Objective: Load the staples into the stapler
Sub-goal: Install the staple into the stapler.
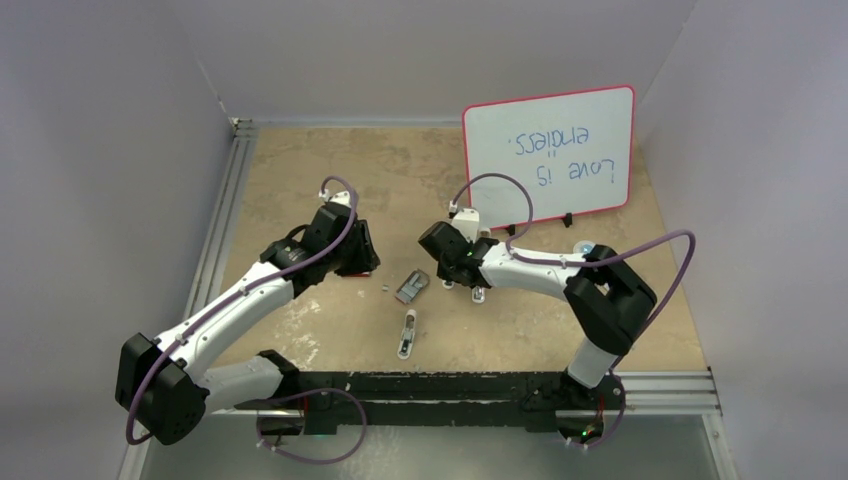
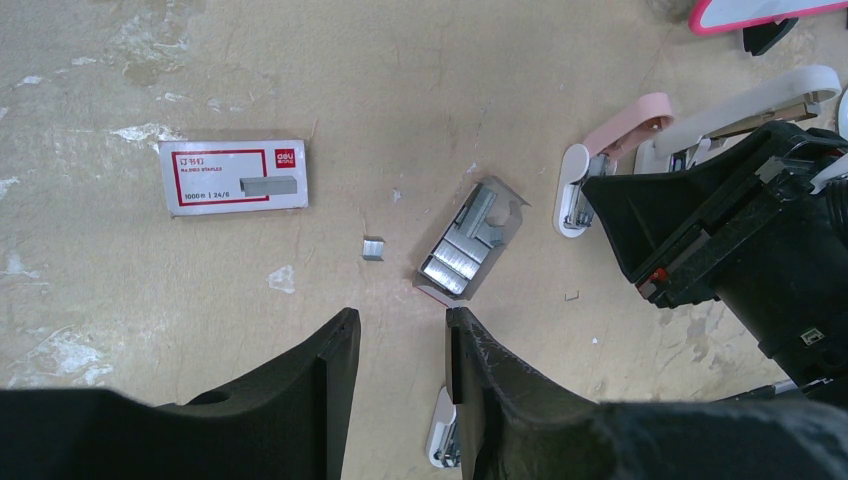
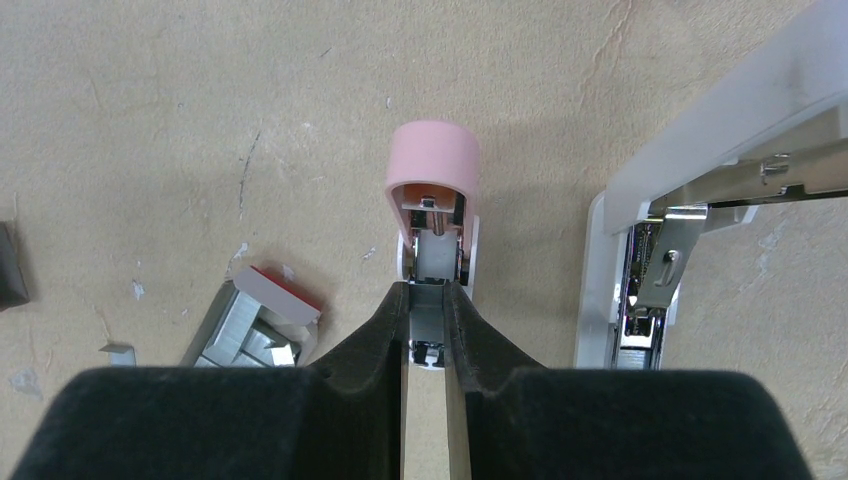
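Note:
The staples [image 2: 455, 262] are silvery strips in a small grey tray [image 2: 505, 200], which also shows in the top view [image 1: 411, 287] and the right wrist view [image 3: 240, 325]. One loose strip [image 2: 372, 249] lies beside it. The white-and-red box sleeve [image 2: 232, 176] lies to the left. The pink mini stapler [image 3: 433, 165] is hinged open. My right gripper [image 3: 427, 300] is shut on a strip of staples at its metal magazine, and shows in the top view [image 1: 452, 265]. My left gripper [image 2: 400, 320] is open and empty, just short of the tray, above the table.
A larger white stapler [image 3: 640, 270] lies open right of the pink one. Another small white stapler [image 1: 407, 335] lies nearer the arm bases, under my left fingers [image 2: 441, 430]. A pink-rimmed whiteboard [image 1: 550, 155] stands at the back right. Grey walls enclose the table.

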`<state>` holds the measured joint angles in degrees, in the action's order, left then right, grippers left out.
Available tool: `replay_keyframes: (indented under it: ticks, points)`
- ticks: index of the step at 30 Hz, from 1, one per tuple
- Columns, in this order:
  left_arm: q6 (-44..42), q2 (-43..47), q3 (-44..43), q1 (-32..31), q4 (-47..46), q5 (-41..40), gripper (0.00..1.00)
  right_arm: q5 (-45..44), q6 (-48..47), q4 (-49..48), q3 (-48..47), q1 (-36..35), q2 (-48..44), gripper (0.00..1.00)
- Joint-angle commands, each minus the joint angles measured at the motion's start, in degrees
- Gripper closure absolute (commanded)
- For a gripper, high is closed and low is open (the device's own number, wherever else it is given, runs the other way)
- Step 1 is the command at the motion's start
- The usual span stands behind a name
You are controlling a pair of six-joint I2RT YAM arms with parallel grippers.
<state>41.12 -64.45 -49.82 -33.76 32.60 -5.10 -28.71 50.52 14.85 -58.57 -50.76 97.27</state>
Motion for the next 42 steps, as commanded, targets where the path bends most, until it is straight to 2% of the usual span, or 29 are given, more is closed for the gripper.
replay_keyframes:
  ticks: [1, 14, 42]
  points:
    - [-0.78, 0.29, 0.16, 0.51, -1.84, -0.17, 0.64, -0.56, 1.23, -0.44, 0.46, 0.05, -0.05, 0.88]
    - [-0.78, 0.22, 0.16, 0.47, -1.93, 0.0, 0.64, -1.62, 1.16, 0.55, -0.12, 0.05, -3.21, 0.88]
    - [-0.78, 0.1, 0.22, 0.52, -1.97, 0.01, 0.64, -0.96, 1.37, 0.2, 0.79, 0.07, -1.31, 0.88]
